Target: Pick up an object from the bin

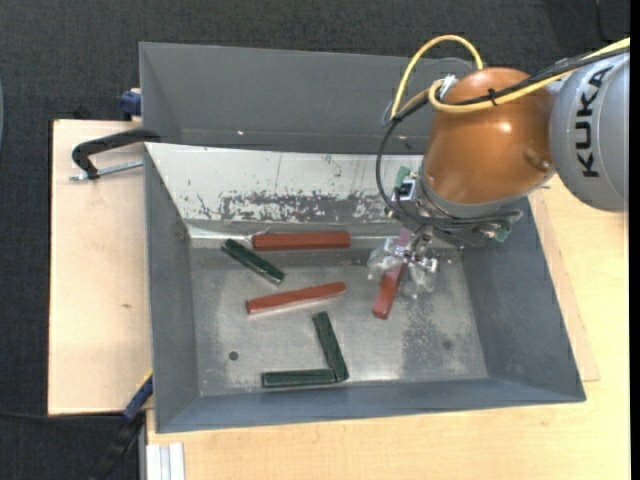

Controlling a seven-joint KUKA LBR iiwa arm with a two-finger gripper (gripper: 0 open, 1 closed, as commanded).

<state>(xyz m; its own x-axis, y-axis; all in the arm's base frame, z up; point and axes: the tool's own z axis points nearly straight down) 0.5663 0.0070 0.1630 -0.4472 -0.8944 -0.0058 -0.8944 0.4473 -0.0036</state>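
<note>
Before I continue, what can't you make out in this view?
Camera view: whether the hand holds the short red block or merely touches it; its top end is lost in the hand's metalwork.
Back right corner of the bin: hidden by the orange cover.
Front-left dark speck: too small to identify.

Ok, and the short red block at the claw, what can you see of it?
The short red block is a plain, straight, matte bar, perhaps painted wood or plastic, and is shorter than the long red bar to its left. It hangs tilted in the bin's right half. Its upper end sits between the fingers of the claw. Its lower end points at the bin floor, though I cannot tell whether it touches. Nothing else touches it.
</note>
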